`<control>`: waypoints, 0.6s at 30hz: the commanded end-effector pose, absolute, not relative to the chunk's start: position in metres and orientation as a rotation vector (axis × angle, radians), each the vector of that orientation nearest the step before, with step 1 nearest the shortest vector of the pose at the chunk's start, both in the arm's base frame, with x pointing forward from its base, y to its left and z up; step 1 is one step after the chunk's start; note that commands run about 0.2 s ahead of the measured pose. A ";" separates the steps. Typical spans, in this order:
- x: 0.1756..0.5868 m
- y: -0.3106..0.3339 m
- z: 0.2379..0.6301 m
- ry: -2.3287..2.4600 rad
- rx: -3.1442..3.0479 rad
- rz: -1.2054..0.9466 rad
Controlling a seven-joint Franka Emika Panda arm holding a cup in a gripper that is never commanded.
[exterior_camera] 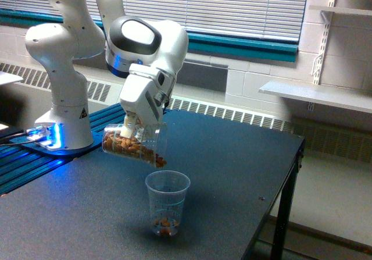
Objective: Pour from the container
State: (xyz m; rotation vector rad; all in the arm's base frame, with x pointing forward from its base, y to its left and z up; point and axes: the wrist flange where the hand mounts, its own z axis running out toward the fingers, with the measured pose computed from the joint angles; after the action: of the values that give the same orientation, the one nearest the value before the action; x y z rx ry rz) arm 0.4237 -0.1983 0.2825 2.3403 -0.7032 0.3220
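The container (135, 145), a clear tumbler full of brown nut-like pieces, hangs tipped on its side with its mouth pointing to the exterior view's right and slightly down. My gripper (131, 126) is shut on it from above. Its mouth sits just above and to the left of a smaller clear cup (167, 203) that stands upright on the dark table (232, 173). A few brown pieces lie at the bottom of that cup. The brown pieces reach the container's lower lip.
The arm's white base (61, 97) stands at the exterior view's left on a blue-lit plate. The table's right edge (293, 173) drops off beside a black leg. A radiator and a blinded window run along the back wall; a white shelf (317, 94) is at right.
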 end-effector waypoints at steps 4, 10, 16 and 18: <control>0.431 -0.202 0.291 -0.651 2.324 0.294; 0.433 -0.201 0.291 -0.610 2.320 0.269; 0.432 -0.197 0.288 -0.579 2.320 0.242; 0.433 -0.196 0.287 -0.570 2.319 0.239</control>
State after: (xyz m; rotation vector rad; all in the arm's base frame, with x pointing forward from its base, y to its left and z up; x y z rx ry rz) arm 0.4287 -0.2021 0.2876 2.3132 -0.6319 0.2645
